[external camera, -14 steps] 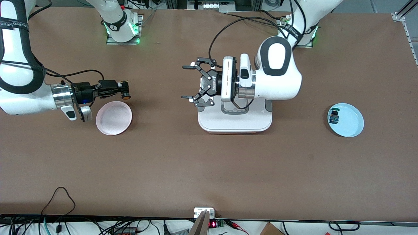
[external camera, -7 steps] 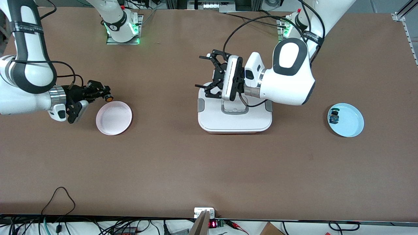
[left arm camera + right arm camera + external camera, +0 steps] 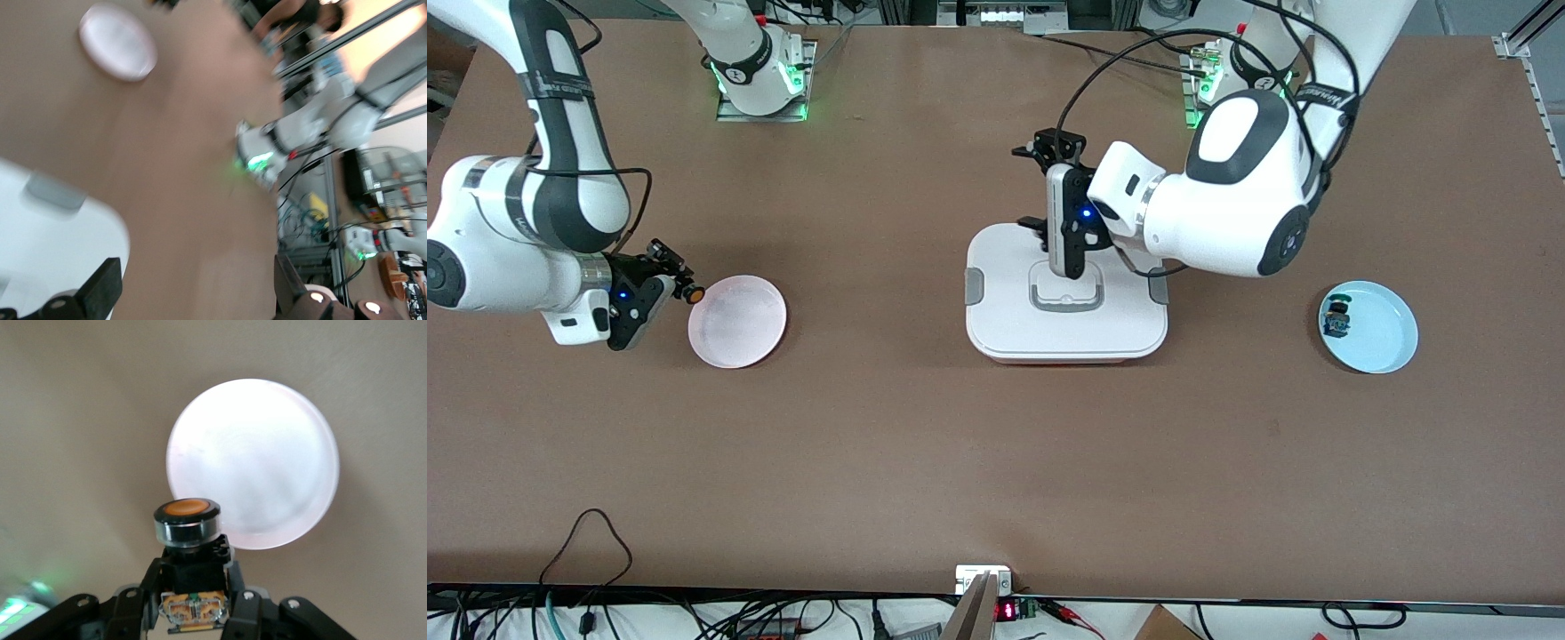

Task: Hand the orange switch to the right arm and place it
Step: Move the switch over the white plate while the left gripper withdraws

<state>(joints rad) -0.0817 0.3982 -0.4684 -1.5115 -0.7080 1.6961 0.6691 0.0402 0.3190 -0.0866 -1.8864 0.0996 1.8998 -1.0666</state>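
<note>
The orange switch (image 3: 692,292) (image 3: 187,520) is a small black part with a round orange cap. My right gripper (image 3: 679,281) (image 3: 193,587) is shut on its black body, cap pointing outward. It hangs well above the rim of the pink plate (image 3: 738,322) (image 3: 253,463), at the right arm's end of the table. My left gripper (image 3: 1031,187) (image 3: 197,293) is open and holds nothing. It hovers above the white box (image 3: 1067,302) (image 3: 47,247), at the box's edge nearest the robots' bases.
A light blue plate (image 3: 1392,333) lies toward the left arm's end and holds a black-and-blue component with a teal cap (image 3: 1336,318). The white box has a grey handle (image 3: 1065,298) on its lid. Cables run along the table's front edge.
The right gripper has drawn the switch back toward its end of the table and down toward the pink plate's rim. The left gripper has pulled away toward its base and turned, still open.
</note>
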